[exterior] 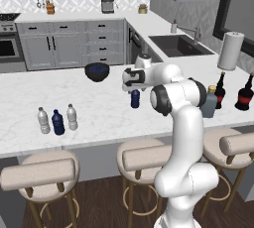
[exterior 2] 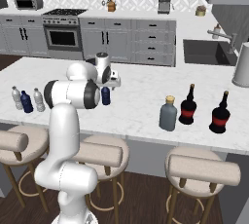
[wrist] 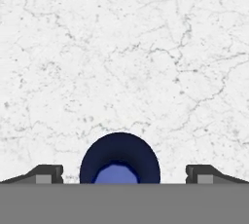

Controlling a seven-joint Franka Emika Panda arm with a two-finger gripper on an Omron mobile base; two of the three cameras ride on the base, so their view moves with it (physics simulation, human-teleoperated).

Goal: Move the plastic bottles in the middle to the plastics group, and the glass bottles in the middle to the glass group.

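My pincer (wrist: pixel 124 178) hangs straight over the white, grey-veined marble counter (wrist: pixel 146 47), its two dark fingertips (wrist: pixel 47 174) spread as wide as they go and gripping nothing. Directly under it, between the tips and touching neither, stands the dark blue bottle (wrist: pixel 119 162). From the hand view it is a smooth round navy disc with a paler blue cap at its centre, so its long axis runs straight up toward me and its cap points at my palm. In the left base view the same bottle (exterior: pixel 135 98) stands upright just below my hand, a small glossy plastic cylinder with a narrow shoulder.

Off to my right stands the grey-blue bottle (exterior 2: pixel 168 114), broad-bodied and short-necked under a tan cap, upright, just beside the two dark bottles with red labels (exterior 2: pixel 187 107). Those have round, near-black bodies and thin necks pointing up. A white paper-towel roll (exterior: pixel 230 50) rises beyond them.

Well to my left, three small water bottles (exterior: pixel 58 121) stand upright in a close row: two clear-whitish ribbed ones flanking a dark blue one. A dark round bowl (exterior: pixel 97 71) sits on the counter beyond my hand.
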